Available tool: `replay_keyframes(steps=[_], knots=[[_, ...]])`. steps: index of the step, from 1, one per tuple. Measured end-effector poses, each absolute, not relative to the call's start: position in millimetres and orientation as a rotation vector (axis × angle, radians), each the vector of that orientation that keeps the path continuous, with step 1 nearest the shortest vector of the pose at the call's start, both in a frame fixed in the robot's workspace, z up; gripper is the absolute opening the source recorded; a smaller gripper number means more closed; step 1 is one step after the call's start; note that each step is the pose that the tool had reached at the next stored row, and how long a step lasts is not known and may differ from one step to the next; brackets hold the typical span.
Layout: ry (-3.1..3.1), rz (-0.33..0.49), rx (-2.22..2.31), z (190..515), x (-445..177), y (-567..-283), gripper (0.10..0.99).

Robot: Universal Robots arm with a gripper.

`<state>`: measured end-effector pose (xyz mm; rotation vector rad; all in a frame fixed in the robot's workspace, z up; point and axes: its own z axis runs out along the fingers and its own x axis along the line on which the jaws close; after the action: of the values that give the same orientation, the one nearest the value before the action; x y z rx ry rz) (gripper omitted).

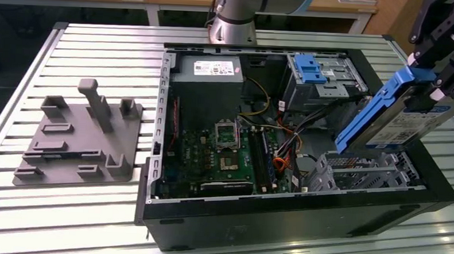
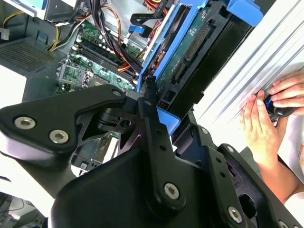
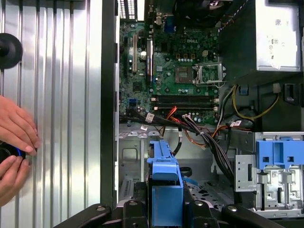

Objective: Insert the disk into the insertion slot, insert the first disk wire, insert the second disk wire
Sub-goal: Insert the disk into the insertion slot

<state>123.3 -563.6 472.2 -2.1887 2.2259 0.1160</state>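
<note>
In the exterior view my gripper (image 1: pixel 437 84) is shut on the disk (image 1: pixel 396 120), a silver drive with a white label in a blue carrier. The disk hangs tilted, its low end just above the insertion slot (image 1: pixel 363 170), a silver perforated cage at the case's near corner on the exterior view's right. In the second wrist view the disk's green underside (image 2: pixel 183 54) shows beyond the black gripper's fingertips (image 2: pixel 149 107). In the first wrist view the blue carrier (image 3: pixel 164 187) sits in the gripper (image 3: pixel 164 211) over the silver cage (image 3: pixel 134 159). Loose wires (image 3: pixel 199 130) lie beside the cage.
The open computer case (image 1: pixel 284 213) lies on a slatted metal table (image 1: pixel 100 41). Inside are the motherboard (image 1: pixel 226 155), a power supply (image 1: pixel 214 69) and a taller cage with a blue latch (image 1: pixel 315 70). A grey fixture (image 1: pixel 81 138) stands at the exterior view's left. A person's hands (image 3: pixel 14 142) rest on the table beside the case.
</note>
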Motion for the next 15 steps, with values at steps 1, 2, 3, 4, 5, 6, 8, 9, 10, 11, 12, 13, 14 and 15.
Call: replay_keyframes(steps=[1,2,3,4,5,6,8,9,10,11,12,13,14,15], knots=[[2.226,0.115,-2.189,471.7,123.3,-563.6,0.361],[2.227,0.115,-2.189,471.3,123.3,-563.6,0.361],[2.227,0.114,-2.190,470.7,123.3,-563.6,0.361],[2.227,0.113,-2.190,470.2,123.3,-563.6,0.361],[2.227,0.113,-2.190,469.6,123.3,-563.6,0.361],[2.228,0.112,-2.190,469.1,123.3,-563.6,0.361],[2.229,0.111,-2.191,468.1,123.3,-563.6,0.361],[2.229,0.110,-2.191,467.7,123.3,-563.6,0.361],[2.229,0.109,-2.192,467.2,123.3,-563.6,0.361],[2.230,0.108,-2.192,466.8,123.3,-563.6,0.361],[2.230,0.107,-2.193,466.3,123.3,-563.6,0.361],[2.231,0.107,-2.193,465.7,123.3,-563.6,0.361],[2.231,0.105,-2.194,465.1,123.3,-563.6,0.361],[2.232,0.105,-2.194,464.4,123.3,-563.6,0.361]])
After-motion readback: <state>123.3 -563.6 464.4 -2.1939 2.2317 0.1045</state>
